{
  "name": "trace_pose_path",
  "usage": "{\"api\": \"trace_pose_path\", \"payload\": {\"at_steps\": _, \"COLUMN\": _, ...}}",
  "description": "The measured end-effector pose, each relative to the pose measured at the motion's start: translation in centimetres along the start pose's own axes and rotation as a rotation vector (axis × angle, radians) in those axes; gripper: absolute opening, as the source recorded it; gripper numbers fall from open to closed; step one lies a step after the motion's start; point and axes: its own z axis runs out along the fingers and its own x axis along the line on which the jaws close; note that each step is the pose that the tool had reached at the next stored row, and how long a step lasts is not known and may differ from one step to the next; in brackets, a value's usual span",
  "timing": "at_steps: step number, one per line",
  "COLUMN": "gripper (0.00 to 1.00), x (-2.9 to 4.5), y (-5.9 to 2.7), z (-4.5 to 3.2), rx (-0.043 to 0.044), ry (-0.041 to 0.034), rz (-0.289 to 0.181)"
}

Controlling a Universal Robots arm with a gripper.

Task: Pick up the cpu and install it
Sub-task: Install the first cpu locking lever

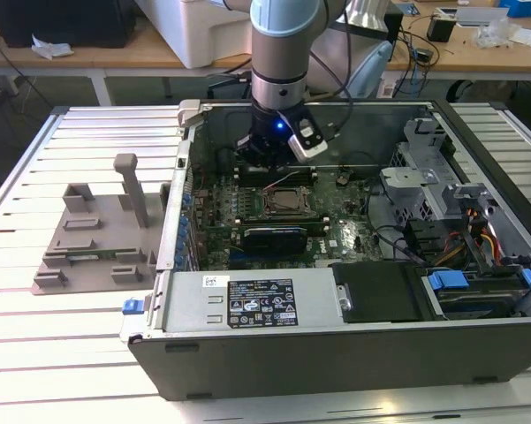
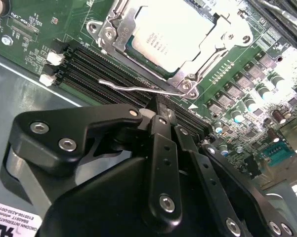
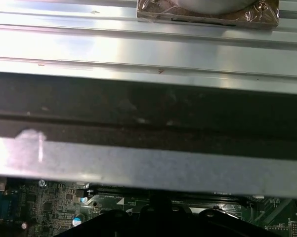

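Right up front in the exterior view sits the open computer case on the slatted metal table, with the green motherboard lying flat inside it and the grey plastic fixture tray just beside it on the exterior view's left. Robot arm comes straight down into the case, and the black gripper hangs over the memory slots with its jaws pressed together on nothing. Smallest bit: the cpu is already seated in the metal-framed socket, near the fingertips but not touching them, with the thin wire lever lying between.
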Motion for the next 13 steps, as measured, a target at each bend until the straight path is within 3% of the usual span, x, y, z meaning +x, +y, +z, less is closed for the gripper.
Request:
{"api": "trace_pose_path", "payload": {"at_steps": 9, "gripper": 0.11, "x": -1.36, "y": -0.22, "z": 0.05, "rx": 0.0000, "ry": 0.0011, "rz": 0.000}}
{"api": "trace_pose_path", "payload": {"at_steps": 13, "gripper": 0.11, "x": -1.93, "y": 0.09, "z": 0.17, "rx": -0.0001, "ry": 0.0014, "rz": 0.000}}
